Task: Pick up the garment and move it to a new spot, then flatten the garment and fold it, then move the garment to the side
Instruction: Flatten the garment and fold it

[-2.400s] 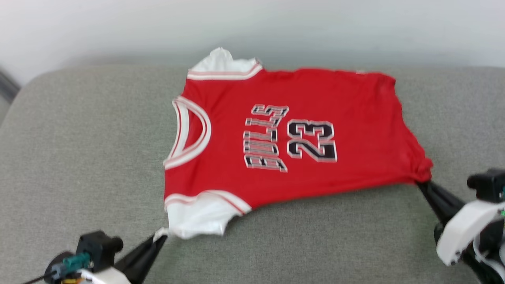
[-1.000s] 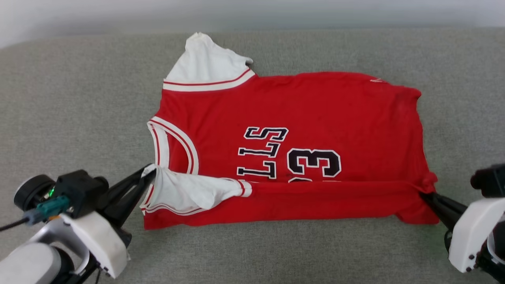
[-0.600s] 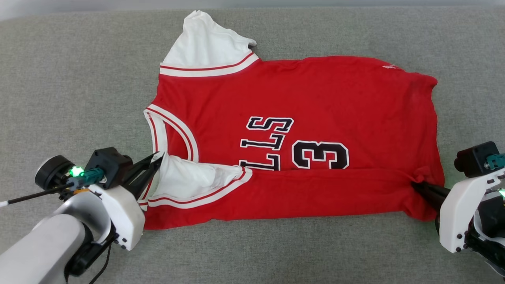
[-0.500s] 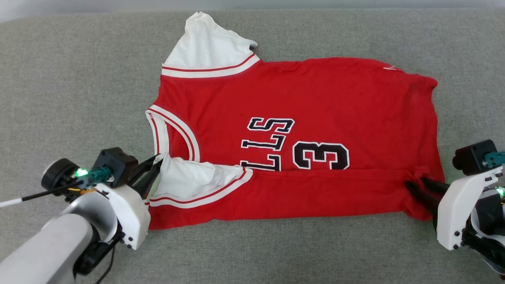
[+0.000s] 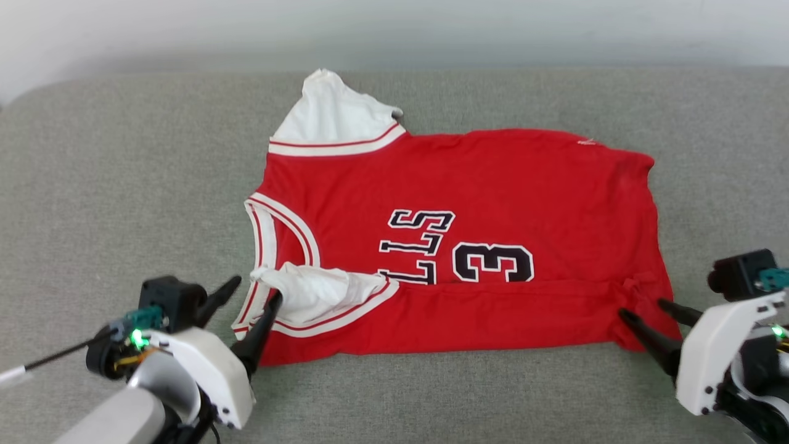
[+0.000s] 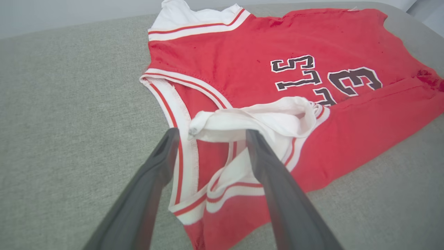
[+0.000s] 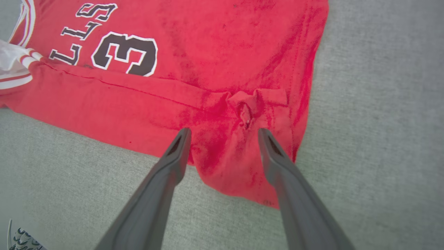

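The garment (image 5: 456, 179), a red jersey with white sleeves, lies flat on the grey cushion. Its near long edge is folded over, covering part of the black letters and the number. My left gripper (image 5: 256, 290) stands open at the neck end. In the left wrist view its fingers (image 6: 211, 133) straddle the crumpled white sleeve (image 6: 270, 118) without gripping it. My right gripper (image 5: 642, 307) is open at the hem end. In the right wrist view it (image 7: 224, 132) sits just short of a pinched crease (image 7: 246, 104) in the red cloth (image 7: 208, 45).
The grey fabric cushion (image 5: 123, 185) spreads wide on both sides of the jersey and in front of it. A pale wall (image 5: 394, 24) runs along the back edge. A thin black cable (image 5: 55, 357) trails from my left wrist.
Both grippers have opened: the left has let go of the white sleeve, the right has let go of the hem corner, and both have drawn back a little. The head camera has shifted.
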Controlling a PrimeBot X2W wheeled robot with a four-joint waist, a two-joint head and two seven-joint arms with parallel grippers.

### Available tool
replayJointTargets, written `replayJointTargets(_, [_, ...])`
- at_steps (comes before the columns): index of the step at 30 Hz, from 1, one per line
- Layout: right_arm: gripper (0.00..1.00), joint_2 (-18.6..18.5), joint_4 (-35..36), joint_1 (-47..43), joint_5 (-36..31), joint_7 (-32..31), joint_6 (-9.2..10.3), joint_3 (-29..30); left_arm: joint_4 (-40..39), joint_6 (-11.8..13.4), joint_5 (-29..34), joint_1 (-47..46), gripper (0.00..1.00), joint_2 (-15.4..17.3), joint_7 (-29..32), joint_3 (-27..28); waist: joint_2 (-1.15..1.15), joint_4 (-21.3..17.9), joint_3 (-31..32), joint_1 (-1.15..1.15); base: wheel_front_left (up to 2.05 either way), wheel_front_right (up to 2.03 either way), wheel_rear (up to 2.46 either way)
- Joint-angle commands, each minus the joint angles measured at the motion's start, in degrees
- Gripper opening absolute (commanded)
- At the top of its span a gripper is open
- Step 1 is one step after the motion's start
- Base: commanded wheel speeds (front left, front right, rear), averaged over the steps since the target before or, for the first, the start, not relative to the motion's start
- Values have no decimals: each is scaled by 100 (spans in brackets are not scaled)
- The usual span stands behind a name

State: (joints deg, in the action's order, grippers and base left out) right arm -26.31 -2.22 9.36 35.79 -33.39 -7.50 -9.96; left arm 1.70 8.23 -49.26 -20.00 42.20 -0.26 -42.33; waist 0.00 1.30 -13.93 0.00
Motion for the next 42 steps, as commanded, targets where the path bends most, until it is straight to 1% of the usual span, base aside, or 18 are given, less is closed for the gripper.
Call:
replayJointTargets(1, [100, 10, 94, -95, -62, 3, 2, 113, -109, 91, -83, 169, 100, -22, -40, 49, 0, 6, 140, 0, 0, 0, 0])
replayJointTargets(7, [100, 256, 425, -581, -225, -12, 2, 524, -618, 532, -349, 715, 100, 132, -137, 241, 0, -12, 301, 0, 0, 0, 0])
replayJointTargets(10, [100, 367, 625, -779, -309, -70, 2, 664, -774, 686, -477, 946, 100, 227, -92, 307, 0, -34, 309, 0, 0, 0, 0])
replayJointTargets(12, [100, 444, 756, -872, -362, -107, 2, 759, -825, 689, -576, 1075, 100, 319, 85, 241, 0, -53, 296, 0, 0, 0, 0])
replayJointTargets(13, [100, 470, 818, -905, -375, -137, 2, 793, -840, 649, -601, 1118, 100, 359, 185, 192, 0, -71, 288, 0, 0, 0, 0])
replayJointTargets(17, [100, 554, 1063, -987, -433, -234, 2, 866, -668, 710, -650, 1156, 100, 415, 339, 145, 0, -160, 171, 0, 0, 0, 0])
replayJointTargets(22, [100, 587, 1390, -1005, -493, -393, 2, 945, -301, 772, -699, 1042, 100, 305, 371, 168, 0, -269, -89, 0, 0, 0, 0])
replayJointTargets(25, [100, 625, 1583, -960, -515, -456, 2, 997, -31, 722, -640, 951, 100, 266, 392, 124, 0, -317, -248, 0, 0, 0, 0])
replayJointTargets(27, [100, 651, 1696, -950, -530, -489, 2, 1039, 145, 690, -681, 917, 100, 175, 387, 116, 0, -341, -352, 0, 0, 0, 0])
replayJointTargets(29, [100, 664, 1776, -980, -557, -528, 2, 1087, 315, 592, -723, 878, 100, 63, 486, 28, 0, -344, -440, 0, 0, 0, 0])
replayJointTargets(30, [100, 655, 1809, -997, -588, -539, 2, 1102, 394, 537, -772, 899, 22, 4, 589, -40, 0, -343, -473, 0, 0, 0, 0])
replayJointTargets(31, [100, 638, 1832, -1010, -628, -563, 2, 1138, 465, 490, -788, 898, 0, -43, 678, -115, 0, -333, -498, 0, 0, 0, 0])
replayJointTargets(32, [100, 614, 1852, -1013, -685, -587, 2, 1188, 515, 436, -778, 884, 0, -84, 731, -172, 0, -317, -513, 0, 0, 0, 0])
replayJointTargets(36, [100, 580, 1762, -998, -946, -672, 2, 1280, 484, 268, -741, 813, 0, -215, 544, -200, 0, -180, -438, 0, 0, 0, 0])
replayJointTargets(40, [100, 627, 1540, -888, -1183, -834, 2, 1317, 160, 241, -675, 752, 0, -201, 365, -120, 0, -19, -259, 0, 0, 0, 0])
replayJointTargets(42, [100, 638, 1399, -811, -1292, -914, 2, 1274, -72, 326, -609, 697, 0, -85, 284, -32, 0, 66, -178, 0, 0, 0, 0])
